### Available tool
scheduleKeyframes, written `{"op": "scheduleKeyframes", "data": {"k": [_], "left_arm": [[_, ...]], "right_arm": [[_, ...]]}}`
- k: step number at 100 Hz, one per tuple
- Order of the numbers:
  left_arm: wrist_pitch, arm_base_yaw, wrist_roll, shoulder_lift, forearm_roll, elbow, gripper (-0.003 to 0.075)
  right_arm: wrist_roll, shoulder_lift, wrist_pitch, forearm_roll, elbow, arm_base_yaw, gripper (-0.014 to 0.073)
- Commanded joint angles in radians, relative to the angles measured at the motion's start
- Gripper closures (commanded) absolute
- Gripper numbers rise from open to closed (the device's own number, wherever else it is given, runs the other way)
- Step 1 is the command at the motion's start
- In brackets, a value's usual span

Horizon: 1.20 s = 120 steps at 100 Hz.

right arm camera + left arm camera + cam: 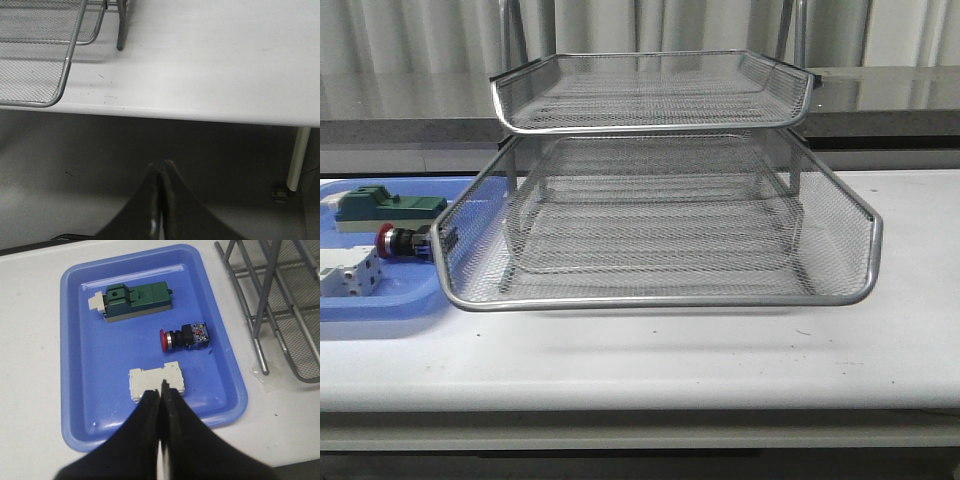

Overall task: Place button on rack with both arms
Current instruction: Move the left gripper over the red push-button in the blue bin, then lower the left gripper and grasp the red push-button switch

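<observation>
The button (400,241) with red head, black body and blue rear lies on its side in the blue tray (380,305), beside the rack's (660,298) left edge. It also shows in the left wrist view (185,337). My left gripper (161,390) is shut and empty, above the white terminal block (156,381), short of the button. My right gripper (161,166) is shut and empty, off the table's front edge, below the rack's corner (37,102). Neither arm shows in the front view.
The blue tray (75,405) also holds a green-and-beige block (132,301) (380,208) and the white terminal block (348,272). The silver rack has pulled-out mesh tiers (650,90). The white table (210,75) ends at a front edge; a table leg (298,157) stands below.
</observation>
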Motion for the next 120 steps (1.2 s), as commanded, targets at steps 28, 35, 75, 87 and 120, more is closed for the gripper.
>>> {"op": "scheduleKeyframes", "data": {"k": [28, 35, 75, 87, 120], "left_arm": [[-0.033, -0.002, 0.14, 0.378, -0.009, -0.308, 0.0739], [-0.026, -0.002, 0.165, 0.429, -0.009, -0.346, 0.0737], [-0.005, -0.004, 0.295, 0.512, -0.009, -0.39, 0.017], [-0.006, -0.004, 0.295, 0.512, -0.009, -0.39, 0.0121], [-0.04, -0.004, 0.312, 0.525, -0.033, -0.39, 0.0121]], "right_arm": [[-0.003, 0.007, -0.054, -0.005, -0.034, -0.004, 0.0664], [-0.003, 0.007, -0.054, -0.005, -0.034, -0.004, 0.0664], [-0.003, 0.007, -0.054, -0.005, -0.034, -0.004, 0.0664], [-0.003, 0.007, -0.054, -0.005, -0.034, -0.004, 0.0664], [-0.003, 0.007, -0.054, -0.005, -0.034, -0.004, 0.0664]]}}
